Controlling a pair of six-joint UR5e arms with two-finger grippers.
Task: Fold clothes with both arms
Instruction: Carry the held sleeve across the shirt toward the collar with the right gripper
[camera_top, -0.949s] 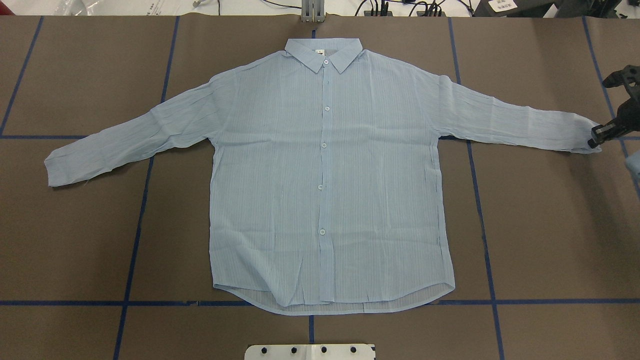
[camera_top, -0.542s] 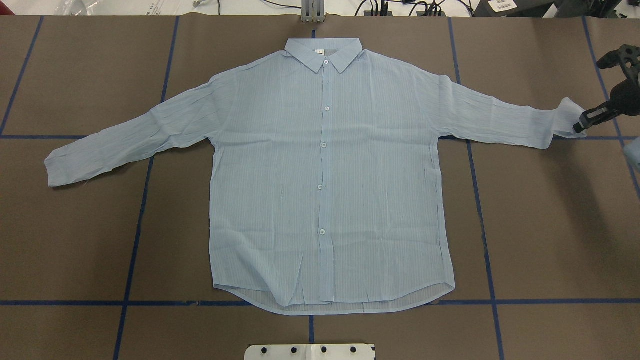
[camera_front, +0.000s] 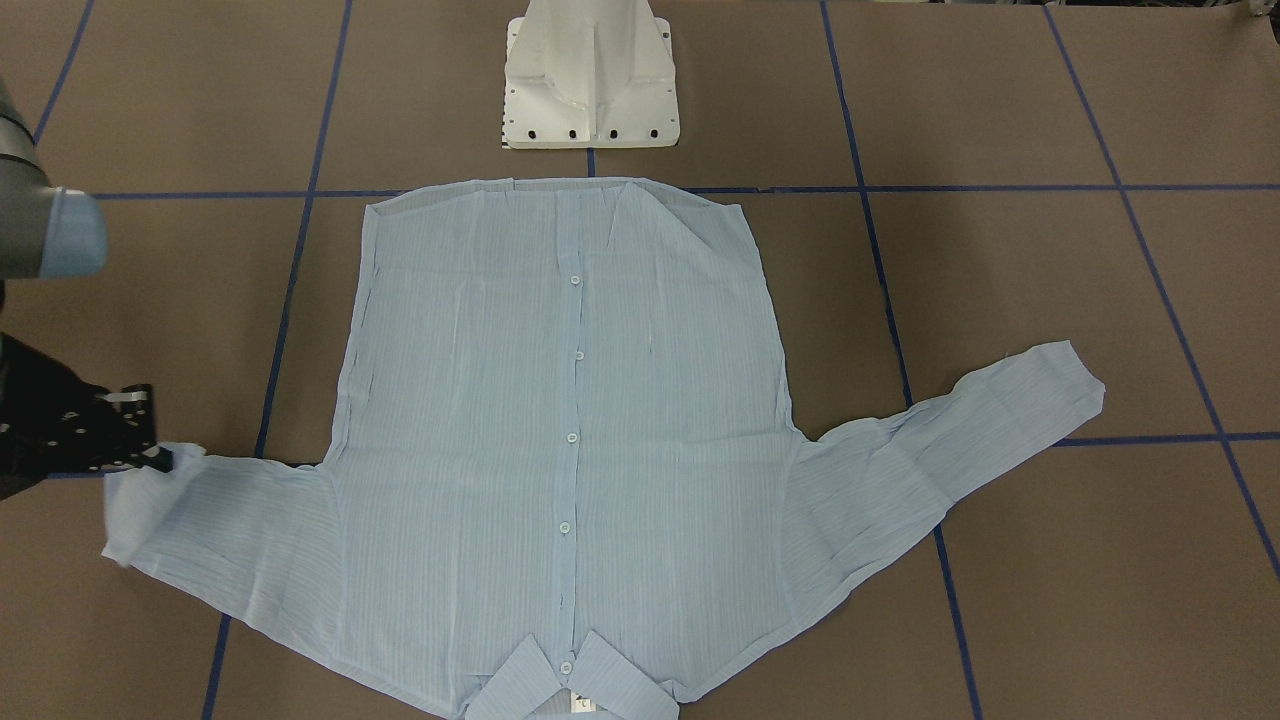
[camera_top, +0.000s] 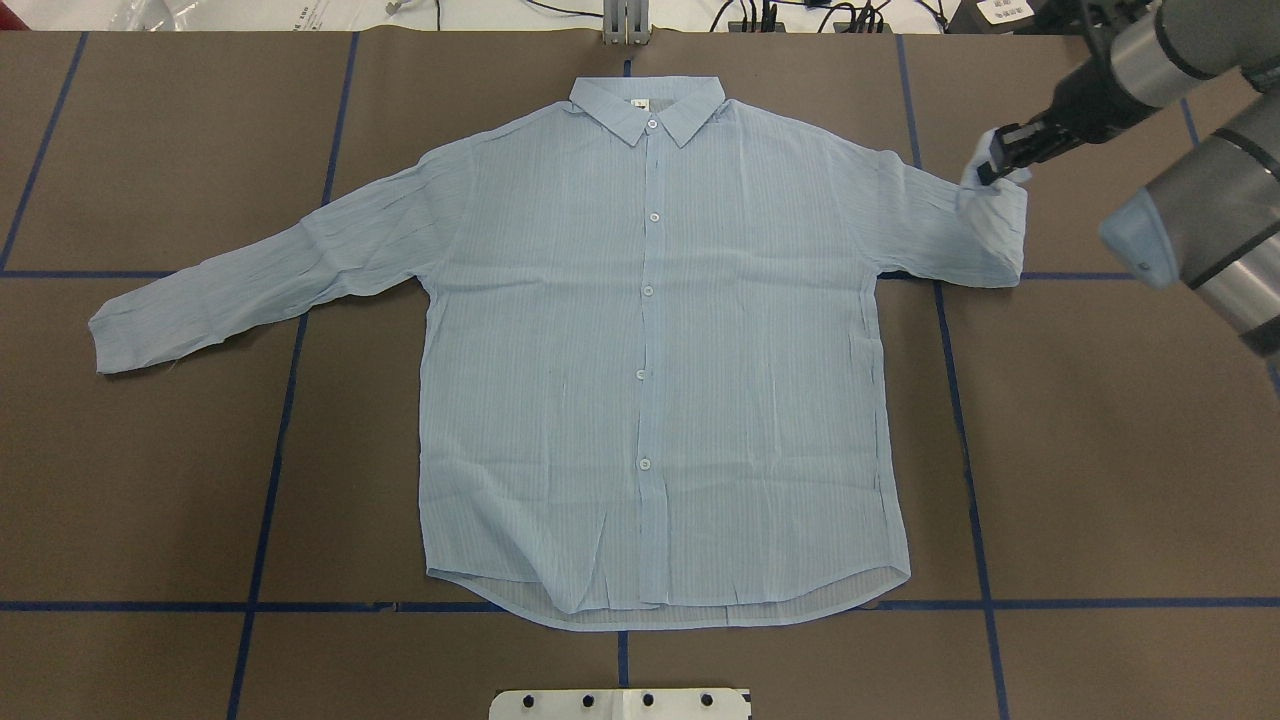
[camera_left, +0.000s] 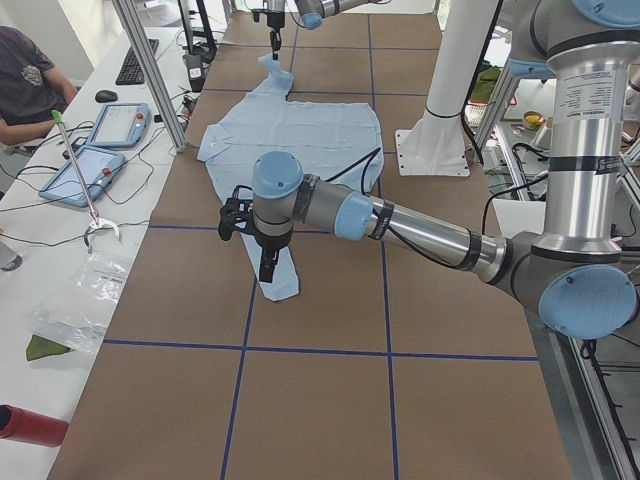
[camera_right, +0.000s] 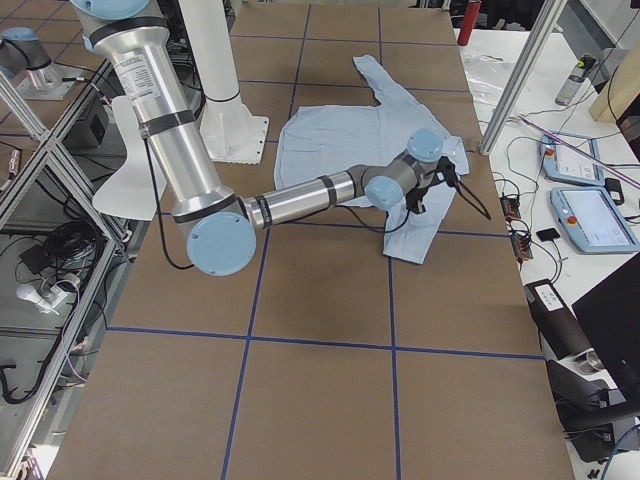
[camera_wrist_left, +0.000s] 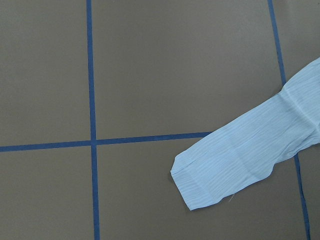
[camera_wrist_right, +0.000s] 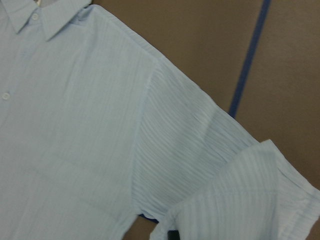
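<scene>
Since half a second ago my right claw (camera_top: 992, 168) has swung inward, carrying the cuff (camera_top: 1005, 195) back over its own sleeve (camera_top: 920, 220); it is clamped on that cuff, far ahead and right of the pedestal (camera_top: 620, 703). The shirt (camera_top: 650, 380) lies flat, buttons up, just ahead of the pedestal, hem nearest it. Left of the pedestal my left arm (camera_left: 400, 222) reaches out level, the left claw (camera_left: 265, 274) pointing down over the other cuff (camera_left: 284, 288), apart or together I cannot tell.

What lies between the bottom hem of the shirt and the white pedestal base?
Only bare brown table, crossed by a short blue tape strip, separates the shirt from the pedestal base; the overhead exterior view shows it.
</scene>
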